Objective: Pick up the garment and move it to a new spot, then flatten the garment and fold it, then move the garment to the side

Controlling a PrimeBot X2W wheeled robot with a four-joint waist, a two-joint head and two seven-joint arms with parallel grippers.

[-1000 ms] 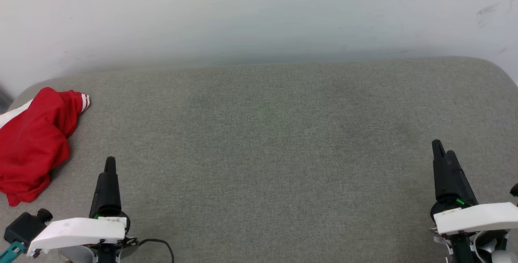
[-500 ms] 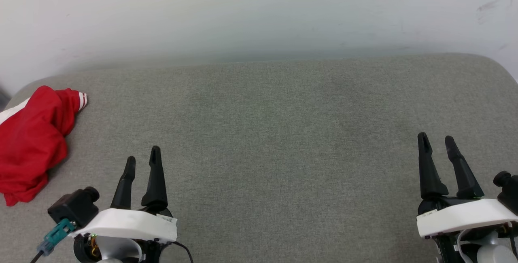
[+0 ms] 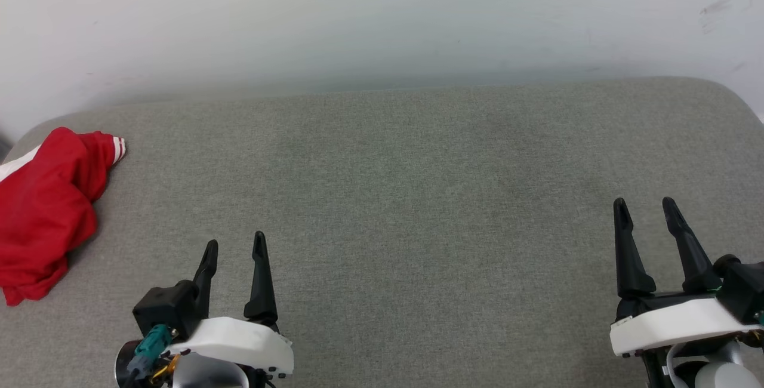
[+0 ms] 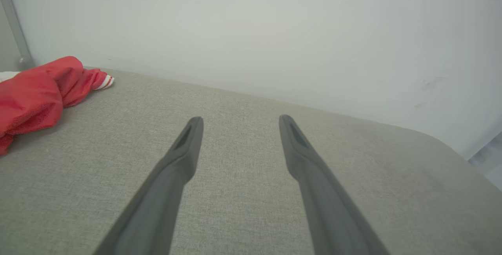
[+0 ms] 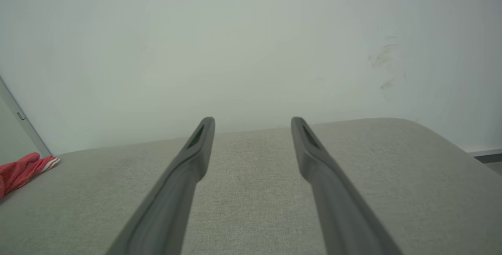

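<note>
The garment lies crumpled at the far left edge of the grey cushion, red with a white-and-red striped cuff sticking out at its top right. It also appears in the left wrist view, the garment at the left, and in the right wrist view, the garment low at the left edge. My left gripper stands open over bare fabric, well to the right of the garment and apart from it. My right gripper is open too, near the cushion's right end. Nothing sits between either pair of fingers.
The grey upholstered surface spans the whole width, with rounded corners at left and right. A pale wall rises straight behind its back edge. A grey strip of a frame stands at the far left past the cushion.
Both wrists have rolled, so each pair of fingers now shows spread side by side. My left gripper moved right, away from the garment. The garment lies as before.
</note>
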